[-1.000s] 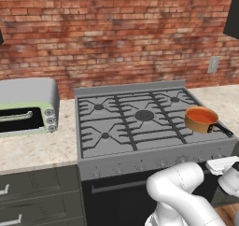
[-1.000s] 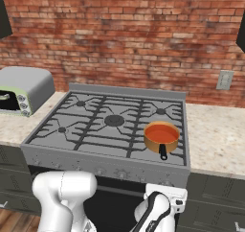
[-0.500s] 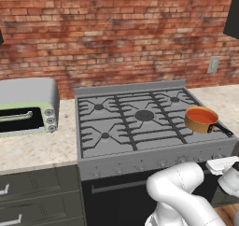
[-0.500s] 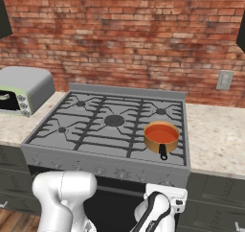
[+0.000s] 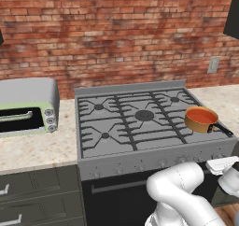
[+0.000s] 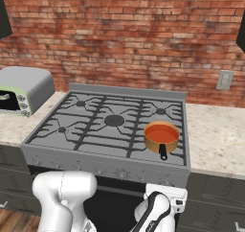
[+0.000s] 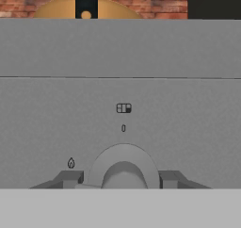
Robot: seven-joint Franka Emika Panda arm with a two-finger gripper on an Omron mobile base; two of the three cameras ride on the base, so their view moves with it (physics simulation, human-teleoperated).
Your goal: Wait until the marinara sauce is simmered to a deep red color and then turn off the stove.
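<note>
A: Where's the sauce?
B: Marinara sauce (image 6: 161,134) sits orange-red in saucepan (image 5: 201,119) — stove (image 6: 72,139) front right corner.
A: Gripper?
B: Gripper (image 7: 123,177) fingers either side of a knob (image 7: 123,168) — I'd say clamped on it.

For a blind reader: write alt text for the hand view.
A round grey stove knob sits close up between two dark fingers, on the grey stove front panel. Above, the copper saucepan and its dark handle peek over the stove edge.
</note>
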